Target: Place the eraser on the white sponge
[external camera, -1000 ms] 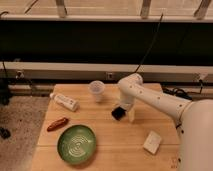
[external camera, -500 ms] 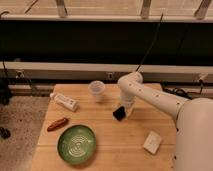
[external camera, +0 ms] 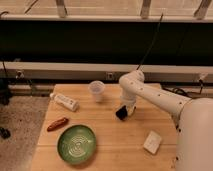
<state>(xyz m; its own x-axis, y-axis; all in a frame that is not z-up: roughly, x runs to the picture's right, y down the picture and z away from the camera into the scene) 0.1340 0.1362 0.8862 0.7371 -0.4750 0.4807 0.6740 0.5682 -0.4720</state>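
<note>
In the single camera view, a wooden table (external camera: pixel 110 135) filled the lower half of the frame, with a dark wall and window ledge above it. The white arm (external camera: pixel 150 95) reached in from the right edge and bent down near the middle of the frame, where the gripper (external camera: pixel 123 111) pointed at the tabletop. The eraser (external camera: pixel 121 114), a small black block, sat at the gripper's tip; it appeared to be held between the fingers, though the view was too coarse to be sure, and whether it touched the wood could not be told. The sponge (external camera: pixel 153 142) lay flat on the table toward the lower right, well apart from the gripper. A clear cup (external camera: pixel 97 91) stood just left of the arm, above centre. A white bottle (external camera: pixel 65 101) lay on its side at the left, a reddish-brown object (external camera: pixel 57 123) below it, and a green plate (external camera: pixel 76 145) sat at the lower left.
</note>
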